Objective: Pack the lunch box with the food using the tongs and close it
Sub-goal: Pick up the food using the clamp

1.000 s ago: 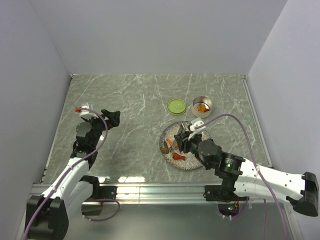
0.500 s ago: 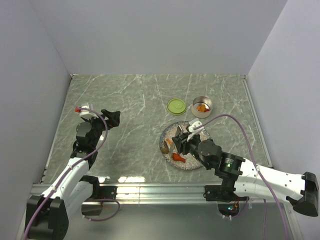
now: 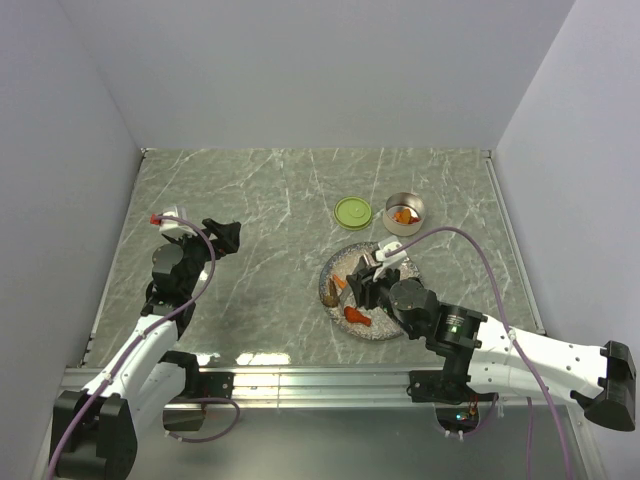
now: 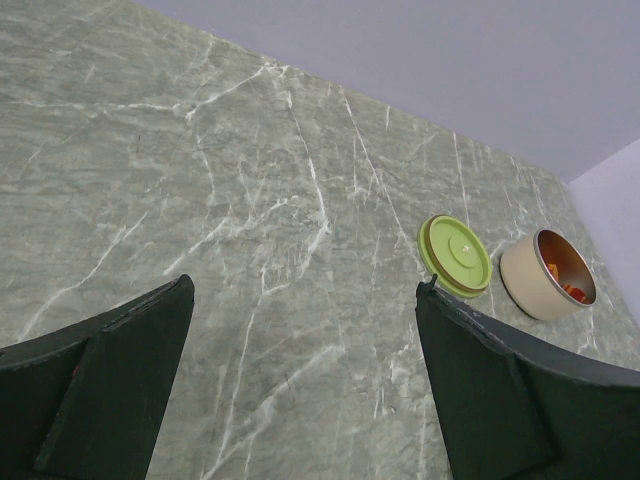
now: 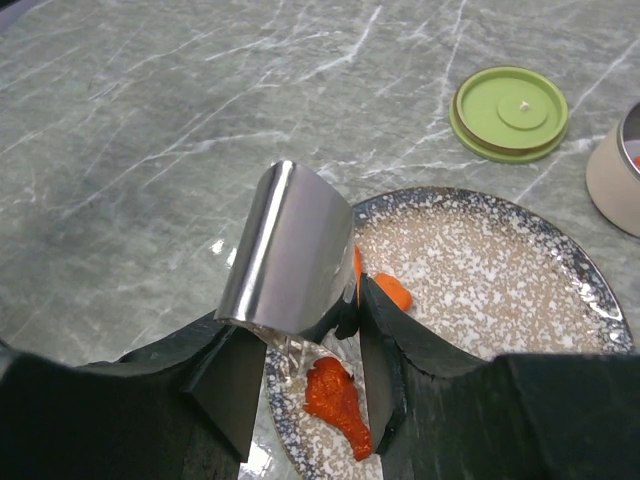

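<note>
The lunch box [image 3: 404,212] is a small steel tin at the back right, with orange food in it; its green lid [image 3: 352,211] lies flat beside it. My right gripper [image 3: 365,285] hangs over the speckled plate [image 3: 385,333], shut on the shiny tongs [image 5: 290,250], which point down at the plate's left side. A red food piece [image 5: 338,400] lies under the jaws and an orange one [image 5: 393,290] just beyond. My left gripper [image 3: 228,235] is open and empty at the far left, facing the lid [image 4: 458,255] and tin [image 4: 548,273].
Side walls close in the marble table [image 3: 260,200] on the left, right and back. A purple cable [image 3: 480,250] loops over the right arm, near the plate's right edge. A dark brown piece [image 3: 331,295] sits at the plate's left rim.
My right gripper with the tongs has shifted slightly left over the plate. The left arm has not moved.
</note>
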Controlling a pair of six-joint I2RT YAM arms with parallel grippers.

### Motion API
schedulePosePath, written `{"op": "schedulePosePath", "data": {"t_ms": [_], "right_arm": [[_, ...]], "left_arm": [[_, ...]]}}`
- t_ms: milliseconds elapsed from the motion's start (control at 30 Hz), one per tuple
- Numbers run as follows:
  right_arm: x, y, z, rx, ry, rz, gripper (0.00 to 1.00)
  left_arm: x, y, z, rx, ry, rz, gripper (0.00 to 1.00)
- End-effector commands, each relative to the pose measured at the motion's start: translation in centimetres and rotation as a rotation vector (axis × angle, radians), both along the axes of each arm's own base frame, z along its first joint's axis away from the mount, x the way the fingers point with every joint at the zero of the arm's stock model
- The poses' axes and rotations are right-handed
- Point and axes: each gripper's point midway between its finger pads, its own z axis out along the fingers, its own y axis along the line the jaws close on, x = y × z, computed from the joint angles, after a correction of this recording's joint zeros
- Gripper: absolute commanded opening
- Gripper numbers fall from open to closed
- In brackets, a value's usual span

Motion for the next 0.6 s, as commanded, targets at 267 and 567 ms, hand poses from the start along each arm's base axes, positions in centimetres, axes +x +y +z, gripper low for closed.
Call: {"op": "schedulePosePath", "data": {"t_ms": [267,567], "right_arm": [[-0.2,-1.7,0.6,0.012,0.035,-0.077,0.46],[-1.2,-1.6,1.3,0.029,0.037,-0.063,0.45]], "left_arm": [[0.4,0.0,2.2,0.005,-0.063,0.002,0.99],[0.4,0.0,2.2,0.006,-0.062,0.003,1.00]]}}
